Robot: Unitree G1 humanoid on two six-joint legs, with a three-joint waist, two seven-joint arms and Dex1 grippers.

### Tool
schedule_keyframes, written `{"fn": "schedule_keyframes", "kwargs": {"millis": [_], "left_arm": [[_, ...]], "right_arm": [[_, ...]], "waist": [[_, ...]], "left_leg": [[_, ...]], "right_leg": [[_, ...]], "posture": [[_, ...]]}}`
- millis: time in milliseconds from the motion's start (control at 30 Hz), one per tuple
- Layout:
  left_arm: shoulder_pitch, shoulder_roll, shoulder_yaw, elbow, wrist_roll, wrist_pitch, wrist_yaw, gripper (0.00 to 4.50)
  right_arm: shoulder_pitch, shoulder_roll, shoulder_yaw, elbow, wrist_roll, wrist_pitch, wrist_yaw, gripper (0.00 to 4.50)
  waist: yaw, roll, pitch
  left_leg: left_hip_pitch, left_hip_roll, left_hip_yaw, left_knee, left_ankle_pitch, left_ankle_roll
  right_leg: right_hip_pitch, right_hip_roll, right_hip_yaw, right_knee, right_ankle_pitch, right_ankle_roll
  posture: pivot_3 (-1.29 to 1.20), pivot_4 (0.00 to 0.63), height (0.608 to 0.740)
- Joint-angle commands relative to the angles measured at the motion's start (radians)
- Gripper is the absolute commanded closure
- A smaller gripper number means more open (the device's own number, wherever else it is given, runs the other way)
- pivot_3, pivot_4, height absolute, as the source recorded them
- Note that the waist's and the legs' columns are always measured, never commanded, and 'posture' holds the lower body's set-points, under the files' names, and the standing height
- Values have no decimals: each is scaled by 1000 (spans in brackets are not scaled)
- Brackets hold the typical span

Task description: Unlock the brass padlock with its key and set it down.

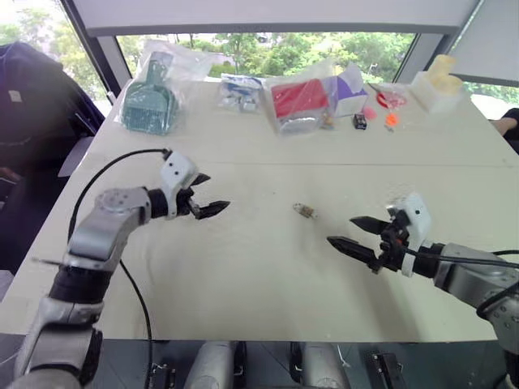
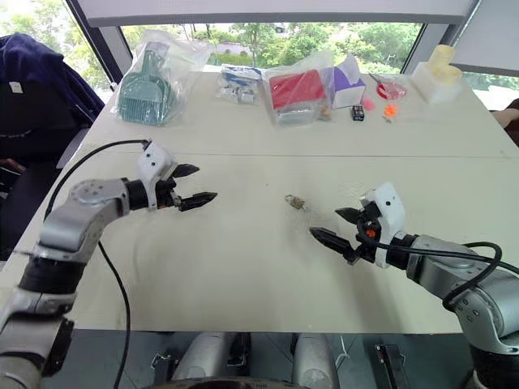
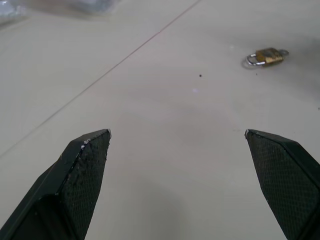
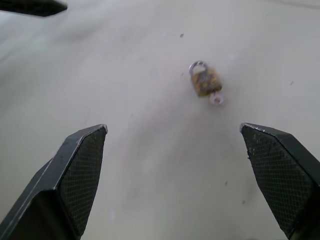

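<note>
The brass padlock [image 1: 304, 211] lies flat on the pale table [image 1: 243, 275], just right of centre in the left eye view, between the two grippers and touching neither. In the right wrist view the brass padlock [image 4: 204, 81] shows its thin silvery shackle closed in a loop at one end and a small pale ring at the other end of the body; whether that is the key's head cannot be told. The left gripper [image 1: 204, 197] hangs at centre-left of the left eye view, above the tabletop, fingers spread wide and holding nothing, tips aimed toward the padlock. The right gripper [image 1: 353, 233] sits at lower right of the same view, also spread wide and empty, tips pointing toward the centre of the frame, nearer the padlock than the left one. Along the upper edge of the frame, at the far side of the table, rest a teal item in a clear bag [image 1: 151, 104], a red box in plastic wrap [image 1: 300, 99], a purple and white carton [image 1: 350, 91], small orange and pink bits [image 1: 391, 119] and a cream-coloured container [image 1: 438, 85]. A thin seam line [image 1: 324, 164] crosses the table behind the padlock.
</note>
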Motion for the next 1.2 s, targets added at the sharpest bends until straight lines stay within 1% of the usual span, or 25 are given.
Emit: {"fn": "schedule_keyframes", "kwargs": {"millis": [33,67,100,133,167,233,267,300,367,433,500,667,733,833,900,1000,1067,1133,1200], "left_arm": [[-222,-18,-86,227,74,-186,-213,0],[-300,-43,-120,325,102,-257,-277,0],[-407,-105,-160,468,138,-344,-337,0],[-481,-151,-180,579,164,-412,-377,0],[-541,-193,-190,680,185,-477,-405,0],[-656,-321,-213,893,240,-610,-415,0],[-697,-378,-215,979,264,-666,-407,0],[-724,-412,-211,1041,281,-707,-403,0],[-754,-468,-203,1126,311,-754,-391,0],[-770,-545,-219,1191,361,-784,-339,0],[-771,-600,-237,1234,418,-801,-270,0],[-755,-678,-250,1281,524,-778,-138,0],[-747,-705,-244,1290,548,-748,-107,0],[-736,-730,-245,1298,586,-708,-90,0],[-729,-741,-236,1303,599,-670,-104,0],[-728,-755,-212,1307,605,-604,-113,0],[-727,-763,-192,1309,605,-553,-111,0],[-720,-767,-176,1311,607,-495,-122,0],[-710,-770,-162,1311,606,-452,-151,0]], "right_arm": [[10,19,-69,-34,13,-12,-46,78],[23,25,-77,-39,7,-17,-55,78],[47,36,-88,-49,-8,-27,-71,78],[61,45,-91,-57,-18,-33,-85,78],[70,55,-91,-66,-24,-37,-100,78],[105,92,-105,-105,-34,-50,-150,78],[123,111,-113,-127,-36,-55,-175,78],[134,125,-115,-143,-38,-56,-194,78],[161,156,-119,-185,-36,-57,-236,78],[229,199,-143,-252,-28,-60,-287,78],[299,242,-161,-317,-21,-66,-337,78],[476,328,-167,-464,-6,-93,-434,78],[561,315,-147,-479,19,-166,-474,78],[716,261,-95,-480,57,-349,-530,78],[851,214,-19,-480,32,-512,-556,78],[1079,165,144,-480,-80,-785,-604,78],[1199,141,261,-480,-179,-935,-647,78],[1275,119,384,-480,-282,-1053,-693,78],[1307,99,467,-480,-354,-1126,-741,78]], "waist": [[13,0,0],[21,0,0],[32,-1,0],[35,-1,0],[40,-1,0],[47,-1,0],[46,-1,0],[45,-1,0],[28,-1,0],[20,-1,0],[23,-1,0],[23,-1,0],[21,-1,0],[21,-1,0],[21,-1,0],[22,-1,0],[21,-1,0],[21,-3,-1],[20,-3,-1]], "left_leg": [[0,0,0,0,0,0],[0,0,0,1,0,0],[0,0,1,1,0,1],[0,-1,0,2,0,1],[-1,-1,0,3,0,2],[-1,-1,0,7,-3,6],[-2,-1,0,9,-5,9],[-4,-1,1,11,-6,12],[-5,-1,3,14,-9,16],[-7,-2,3,15,-9,17],[-8,-2,2,15,-9,17],[-9,-1,1,16,-9,17],[-9,-1,1,16,-9,17],[-8,-1,1,17,-9,17],[-8,-1,1,16,-9,17],[-8,0,1,16,-9,17],[-8,0,1,16,-9,17],[-7,0,1,16,-9,16],[-7,0,1,16,-9,16]], "right_leg": [[1,0,0,0,0,0],[1,0,0,-1,0,0],[1,1,0,-1,0,0],[3,1,-2,-1,0,0],[3,1,-2,-1,0,0],[5,1,-2,-2,0,0],[5,1,-2,-3,0,0],[5,1,-2,-3,0,0],[5,0,-1,-4,2,3],[4,-1,0,-5,3,6],[3,-1,-1,-5,5,9],[2,-1,-2,-4,6,11],[3,-1,-2,-4,6,11],[3,-1,-1,-4,6,12],[3,-1,-1,-4,6,12],[3,-1,-1,-4,6,13],[3,0,-1,-4,4,10],[4,-1,-1,-5,3,10],[3,-1,-1,-6,3,10]], "posture": [[0,150,735],[0,150,735],[0,150,735],[0,150,735],[0,150,735],[0,150,735],[0,150,735],[0,150,735],[0,150,735],[0,150,735],[0,150,735],[0,150,735],[0,150,735],[0,150,735],[0,150,735],[0,150,735],[0,150,735],[0,150,735],[0,150,735]]}}
